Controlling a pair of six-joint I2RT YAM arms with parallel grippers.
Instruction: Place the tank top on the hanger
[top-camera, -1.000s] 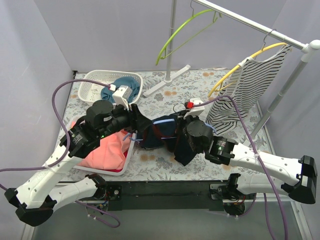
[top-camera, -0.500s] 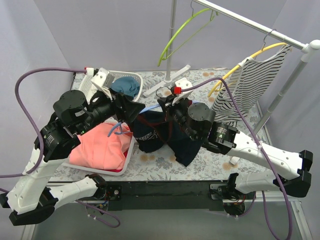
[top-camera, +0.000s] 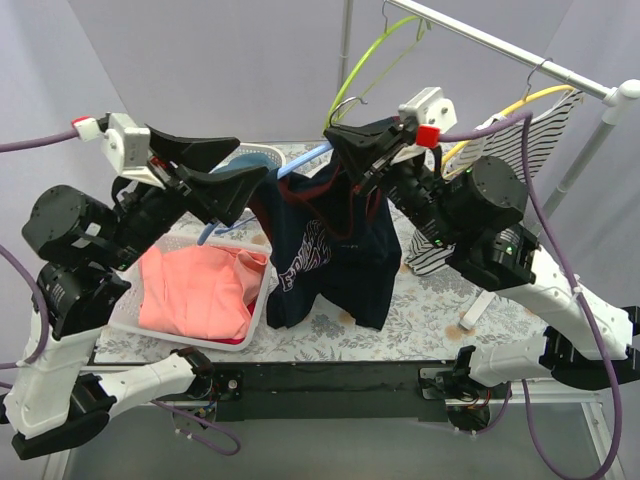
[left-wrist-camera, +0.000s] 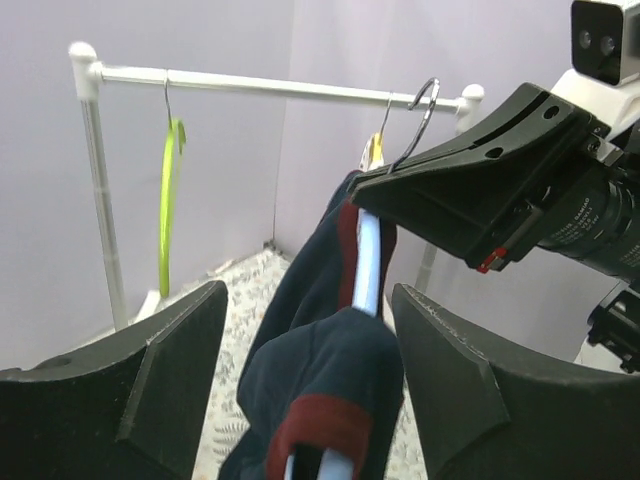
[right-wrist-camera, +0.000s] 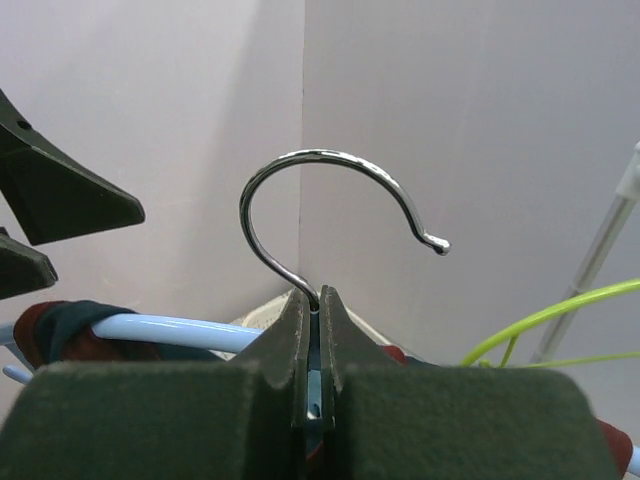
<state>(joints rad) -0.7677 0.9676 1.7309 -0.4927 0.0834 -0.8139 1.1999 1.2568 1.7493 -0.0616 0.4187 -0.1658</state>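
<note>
**A:** What do you have at the left?

**B:** My left gripper (top-camera: 262, 165) stands wide. In the left wrist view its fingers (left-wrist-camera: 150, 380) flank the near end of the hanger (left-wrist-camera: 368, 260) without touching it. A navy shoulder edged in dark red is draped over that light-blue arm.

**A:** And the tank top itself?

**B:** The tank top (top-camera: 330, 250) hangs in the air mid-frame, above the flowered table (top-camera: 420, 310). It is navy and bunched, with its red neckline sagging open and white lettering on the chest. I can't tell whether its far shoulder sits on the hanger.

**A:** What about the right side?

**B:** My right gripper (right-wrist-camera: 310, 300) is pinched on the hanger just under its metal hook (right-wrist-camera: 330, 160). Beyond it are a lime-green hanger (top-camera: 365, 60) and a striped top (top-camera: 500, 170) on the rail (top-camera: 500, 45).
</note>
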